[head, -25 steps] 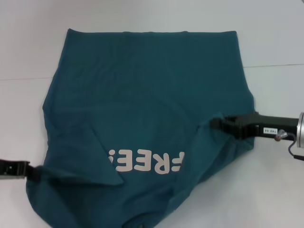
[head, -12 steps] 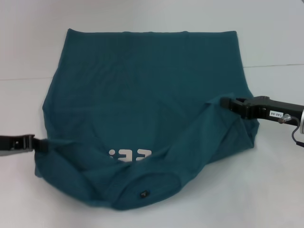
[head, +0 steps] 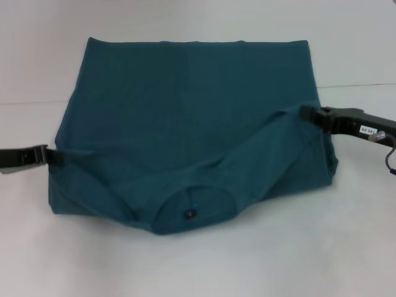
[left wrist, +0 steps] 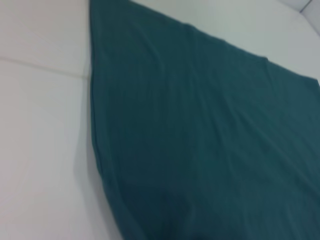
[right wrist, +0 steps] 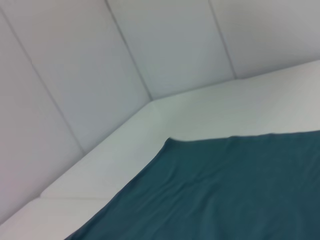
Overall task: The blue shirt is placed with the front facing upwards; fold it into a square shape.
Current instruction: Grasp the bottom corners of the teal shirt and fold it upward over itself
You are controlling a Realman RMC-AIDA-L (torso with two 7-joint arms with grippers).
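The blue shirt [head: 185, 93] lies spread on the white table, its near part doubled over toward the far hem. The back of the round neckline [head: 195, 210] with a small dark tag [head: 189, 214] faces up at the near fold, and the chest letters are hidden. My left gripper [head: 51, 154] is shut on the cloth at the shirt's left edge. My right gripper [head: 304, 113] is shut on the raised fold at the right edge. The left wrist view shows flat teal cloth [left wrist: 200, 125], and the right wrist view shows the shirt's far corner [right wrist: 225, 190].
The white table [head: 346, 247] surrounds the shirt, with a thin seam line [head: 356, 85] running across it. White padded walls [right wrist: 165, 45] rise behind the table's far edge.
Both grippers have carried the shirt's near shoulders away from me and over the chest. The letters have been covered, and the neckline with its tag has come into view and moved up.
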